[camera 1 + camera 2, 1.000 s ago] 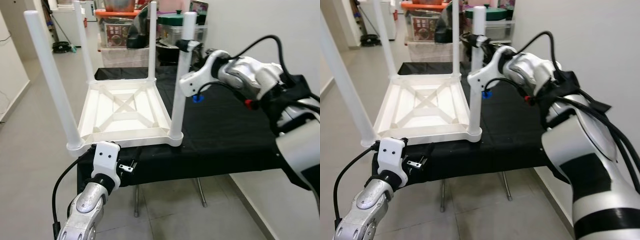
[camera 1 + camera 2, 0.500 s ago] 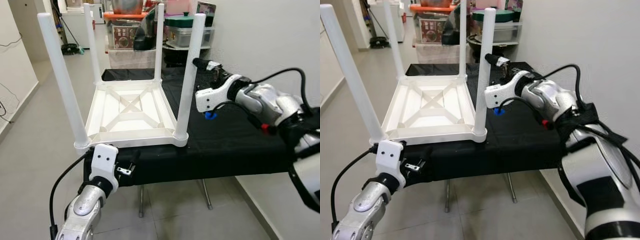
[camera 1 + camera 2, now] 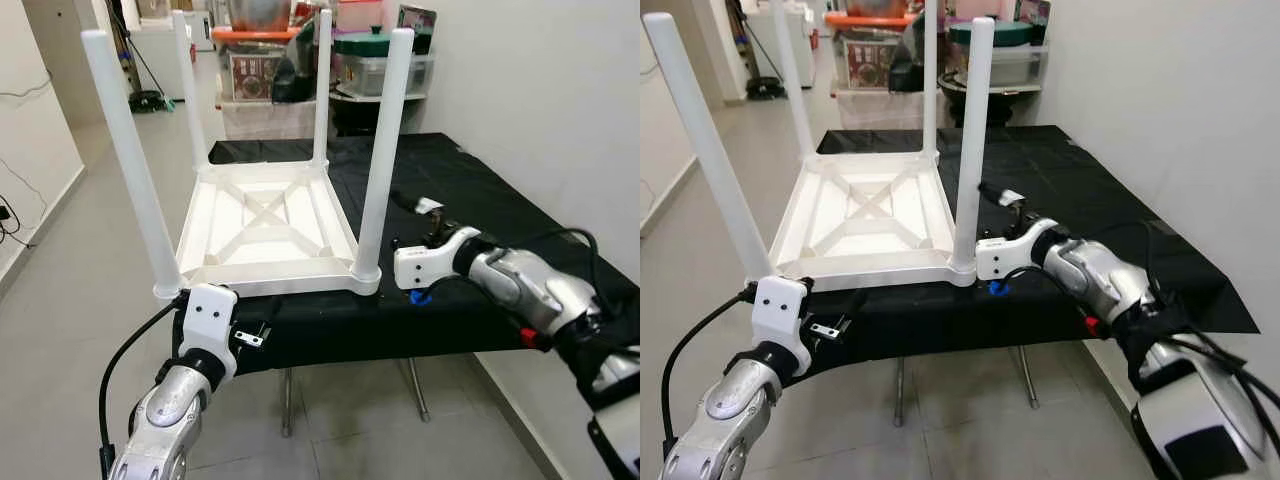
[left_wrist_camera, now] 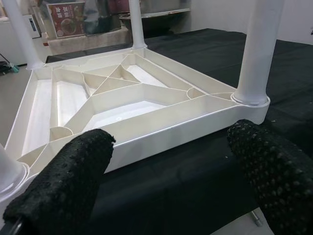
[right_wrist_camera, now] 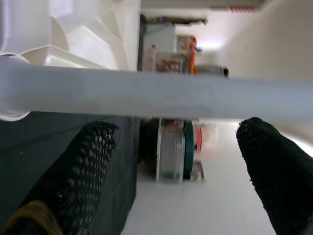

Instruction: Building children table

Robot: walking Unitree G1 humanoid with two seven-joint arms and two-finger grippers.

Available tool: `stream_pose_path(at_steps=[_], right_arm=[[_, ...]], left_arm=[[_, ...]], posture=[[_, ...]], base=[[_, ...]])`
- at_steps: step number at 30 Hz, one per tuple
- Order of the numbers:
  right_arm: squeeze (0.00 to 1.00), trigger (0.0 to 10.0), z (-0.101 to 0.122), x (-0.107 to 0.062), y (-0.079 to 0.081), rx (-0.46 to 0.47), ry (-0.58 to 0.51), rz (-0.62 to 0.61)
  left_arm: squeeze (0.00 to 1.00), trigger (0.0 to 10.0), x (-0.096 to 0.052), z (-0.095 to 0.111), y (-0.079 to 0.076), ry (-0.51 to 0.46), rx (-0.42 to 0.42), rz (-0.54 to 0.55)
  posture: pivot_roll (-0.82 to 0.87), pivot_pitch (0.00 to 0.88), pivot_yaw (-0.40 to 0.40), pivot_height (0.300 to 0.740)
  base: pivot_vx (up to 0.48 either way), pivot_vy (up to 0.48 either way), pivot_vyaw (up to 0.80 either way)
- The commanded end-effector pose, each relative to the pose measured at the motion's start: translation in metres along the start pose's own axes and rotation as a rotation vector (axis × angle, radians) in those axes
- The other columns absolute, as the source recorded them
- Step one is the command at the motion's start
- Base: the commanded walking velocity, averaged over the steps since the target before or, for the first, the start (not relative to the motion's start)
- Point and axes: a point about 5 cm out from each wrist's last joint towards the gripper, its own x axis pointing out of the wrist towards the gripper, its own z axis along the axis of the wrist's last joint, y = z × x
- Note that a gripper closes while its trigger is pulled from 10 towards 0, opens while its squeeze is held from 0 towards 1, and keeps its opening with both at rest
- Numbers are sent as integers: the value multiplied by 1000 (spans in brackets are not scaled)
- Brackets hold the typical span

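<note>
A white plastic children's table (image 3: 265,225) lies upside down on a black-covered worktable (image 3: 480,195), its legs pointing up. My right gripper (image 3: 402,220) is open just right of the front right leg (image 3: 383,150), about halfway up. In the right wrist view that leg (image 5: 156,98) crosses between the two spread fingers (image 5: 78,166), and I cannot tell whether they touch it. My left gripper (image 3: 256,334) is open above the worktable's front edge, facing the near rim of the white table (image 4: 161,125). The front left leg (image 3: 128,170) stands above it.
A white wall runs along the right of the worktable. Storage boxes and pots (image 3: 260,70) are stacked behind it. Grey floor (image 3: 70,260) lies open to the left, and metal worktable legs (image 3: 288,400) show beneath the cloth.
My right gripper has come down from the top of the front right leg to about its middle. The camera has shifted a little. The left gripper has stayed in place.
</note>
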Motion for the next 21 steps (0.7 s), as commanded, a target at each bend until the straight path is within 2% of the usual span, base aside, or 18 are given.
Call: stream_pose_path(at_steps=[1,3,4,5,6,8,11,13,14,15,16,17,19,21], right_arm=[[0,10000,0,-1,-4,63,25,-59],[0,10000,1,-4,-1,126,38,-85],[0,10000,1,-4,-1,126,38,-85],[0,10000,15,-4,2,516,26,-127],[0,10000,21,-4,1,676,-4,-145],[0,10000,30,-5,-3,830,-52,-170],[0,10000,34,-5,-7,872,-72,-179],[0,10000,38,-6,-14,868,-111,-176],[0,10000,39,-5,-19,917,-122,-182],[0,10000,39,-5,-19,917,-122,-182],[0,10000,40,-5,-22,958,-128,-186],[0,10000,40,-5,-22,958,-128,-186],[0,10000,39,-3,-33,994,-124,-201],[0,10000,31,2,-44,1025,-60,-239]], left_arm=[[0,10000,-2,-1,1,13,7,2],[0,10000,-2,0,1,12,8,3],[0,10000,-2,0,1,12,8,3],[0,10000,-2,-1,2,13,10,5],[0,10000,-2,-1,2,13,10,6],[0,10000,-2,-1,2,13,10,7],[0,10000,-2,-2,1,13,9,7],[0,10000,-2,-2,-1,13,8,3],[0,10000,-2,-2,-1,13,8,2],[0,10000,-2,-2,-1,13,8,2],[0,10000,-2,-2,-1,13,8,1],[0,10000,-2,-2,-1,13,8,1],[0,10000,0,-2,0,10,10,5],[0,10000,1,-2,0,7,9,9]], posture=[[47,0,-12,740],[47,0,-12,740],[47,0,-12,740],[47,0,-19,740],[48,0,-18,740],[48,0,-16,740],[48,0,-16,740],[48,0,-15,740],[48,0,-15,740],[48,0,-15,740],[48,0,-15,740],[48,0,-15,740],[45,0,-26,740],[53,0,-36,740]], base=[[0,0,0],[0,0,0],[0,0,0],[0,0,0],[0,0,0],[0,0,0],[0,0,0],[0,0,0],[0,0,0],[0,0,0],[0,0,0],[0,0,0],[0,0,0],[0,0,0]])
